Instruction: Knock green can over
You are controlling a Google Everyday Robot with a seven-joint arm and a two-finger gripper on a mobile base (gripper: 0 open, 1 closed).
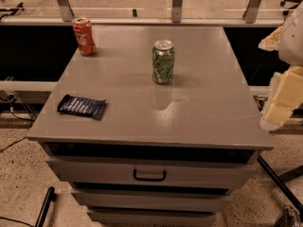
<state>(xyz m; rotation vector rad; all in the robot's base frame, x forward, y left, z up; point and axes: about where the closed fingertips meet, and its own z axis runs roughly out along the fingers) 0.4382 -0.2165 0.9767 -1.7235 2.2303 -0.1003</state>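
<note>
Standing upright, the green aluminium soda can (163,62) occupies the middle of the grey metal desk (213,115), seemingly light and rigid; a sideways push near its silver rim should tip it. The cream gripper (282,100) hangs beyond the desk's right edge, and it is fully open.

1. Dim, warm light; the grey cabinet top (199,103) carries a soft sheen.
2. The green can (163,61) throws a faint reflection toward the viewer; its silver rim glints.
3. The gripper (277,109), at the right edge beside the cabinet top, appears pale and washed out.
4. Drawer gaps lie in deep shadow.
</note>
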